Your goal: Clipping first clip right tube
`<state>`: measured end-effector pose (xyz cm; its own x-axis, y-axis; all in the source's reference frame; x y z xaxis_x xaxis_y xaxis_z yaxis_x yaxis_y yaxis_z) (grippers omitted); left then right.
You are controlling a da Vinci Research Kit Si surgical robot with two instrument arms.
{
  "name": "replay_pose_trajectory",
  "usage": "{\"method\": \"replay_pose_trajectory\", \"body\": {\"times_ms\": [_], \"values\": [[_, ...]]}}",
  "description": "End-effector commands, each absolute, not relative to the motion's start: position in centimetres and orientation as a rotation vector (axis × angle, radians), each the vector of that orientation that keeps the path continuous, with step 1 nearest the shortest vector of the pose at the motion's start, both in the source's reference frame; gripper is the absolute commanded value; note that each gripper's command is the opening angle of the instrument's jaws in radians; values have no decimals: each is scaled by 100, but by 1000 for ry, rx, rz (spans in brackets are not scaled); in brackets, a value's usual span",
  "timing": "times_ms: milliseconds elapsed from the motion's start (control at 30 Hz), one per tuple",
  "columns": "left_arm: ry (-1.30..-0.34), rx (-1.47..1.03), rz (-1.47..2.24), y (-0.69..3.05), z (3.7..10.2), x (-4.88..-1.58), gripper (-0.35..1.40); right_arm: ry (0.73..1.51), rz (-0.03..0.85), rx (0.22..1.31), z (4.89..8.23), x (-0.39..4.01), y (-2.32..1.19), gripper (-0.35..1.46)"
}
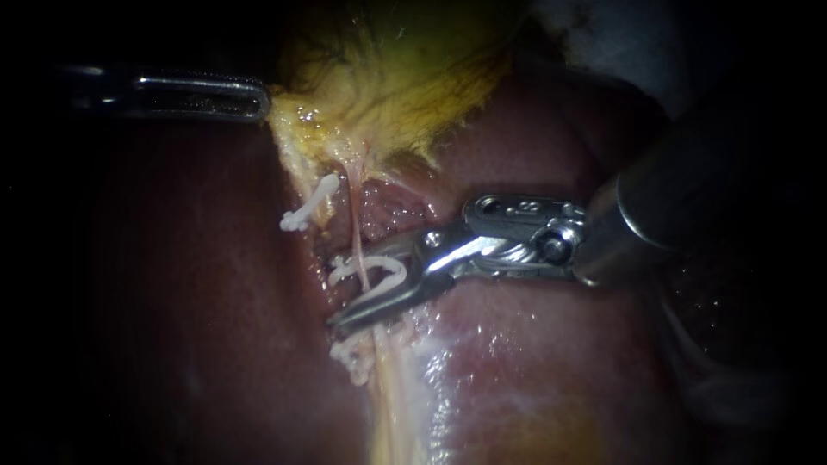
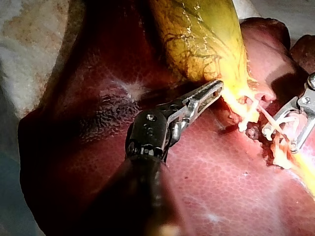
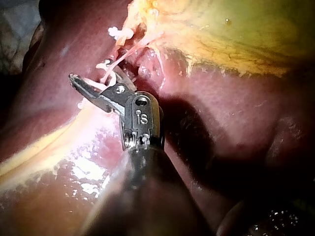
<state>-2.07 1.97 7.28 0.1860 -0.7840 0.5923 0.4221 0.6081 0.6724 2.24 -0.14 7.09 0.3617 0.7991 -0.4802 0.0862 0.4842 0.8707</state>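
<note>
A thin pale tube (image 1: 356, 220) runs down from the yellow gallbladder (image 1: 396, 77) across the liver (image 1: 534, 362). My right instrument (image 1: 336, 293) comes in from the right. Its jaws stand apart on either side of this tube and hold a white clip (image 1: 383, 265) that loops around it. The right wrist view shows the same jaws (image 3: 91, 78) at the tube (image 3: 125, 55). My left instrument (image 1: 261, 102) is shut on the gallbladder's edge at the upper left, and the left wrist view shows it (image 2: 216, 88) pinching yellow tissue (image 2: 202, 39).
Another white clip (image 1: 310, 202) sits on the yellowish strand left of the tube. More white clip material (image 1: 351, 355) lies just below the jaws. Wet, glistening liver surrounds the site. My right instrument's thick shaft (image 1: 680, 198) fills the right side.
</note>
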Motion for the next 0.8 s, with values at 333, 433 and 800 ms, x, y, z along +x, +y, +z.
{"method": "replay_pose_trajectory", "body": {"times_ms": [333, 433, 800], "values": [[-1082, 400, -882, 197, 728, -207, -35, 1187, 576, 1137, 701, 219, -21, 50], [-1082, 400, -882, 197, 728, -207, -35, 1201, 558, 1169, 698, 216, -24, 49], [-1082, 400, -882, 197, 728, -207, -35, 1208, 509, 1209, 692, 215, -39, 41]]}}
